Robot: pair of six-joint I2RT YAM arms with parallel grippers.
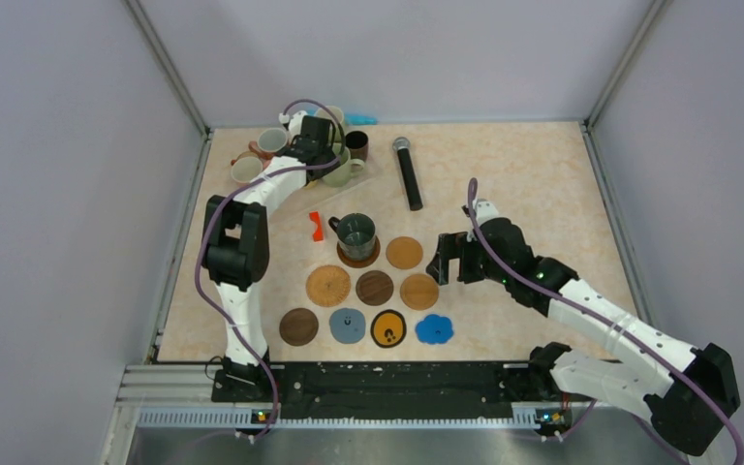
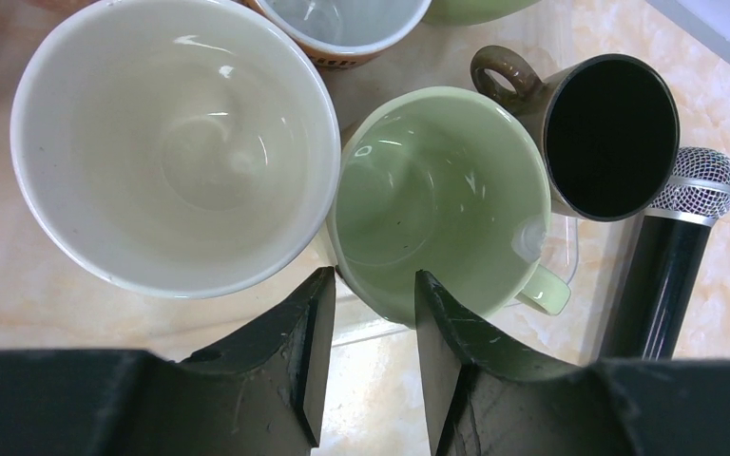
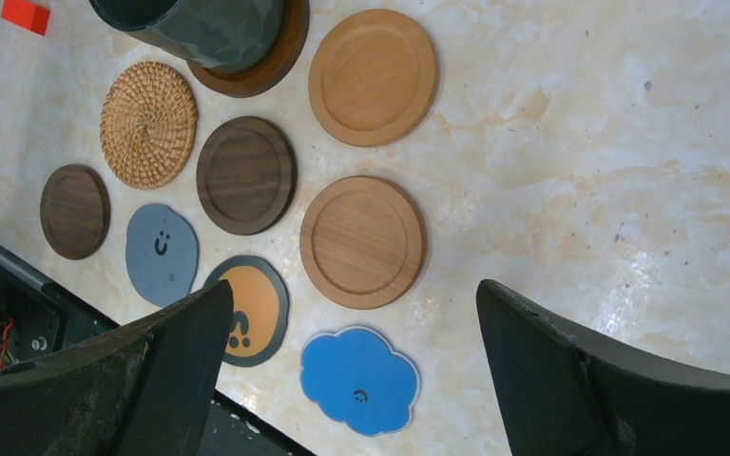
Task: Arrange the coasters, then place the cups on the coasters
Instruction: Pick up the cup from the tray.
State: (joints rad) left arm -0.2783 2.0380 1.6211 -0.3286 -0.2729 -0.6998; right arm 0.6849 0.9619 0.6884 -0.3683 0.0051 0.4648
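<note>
From above, the left gripper [image 1: 334, 160] sits among the cups [image 1: 271, 142] clustered in the far-left corner. A dark green cup [image 1: 356, 231] stands on one brown coaster. The other coasters [image 1: 375, 288] lie in rows nearer the arms, with the right gripper [image 1: 443, 260] just to their right.

In the left wrist view, the fingers straddle the near wall of the pale green cup [image 2: 428, 199], which touches a white cup [image 2: 176, 142]. They do not clamp it yet.

In the right wrist view, the jaws stand wide apart and hold nothing, beside the light wood coasters.

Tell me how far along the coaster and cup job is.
Done: coasters laid out, and the dark green cup sits on one. In hand: left gripper straddles the rim of the pale green cup. Left: remaining cups at the far corner.
</note>
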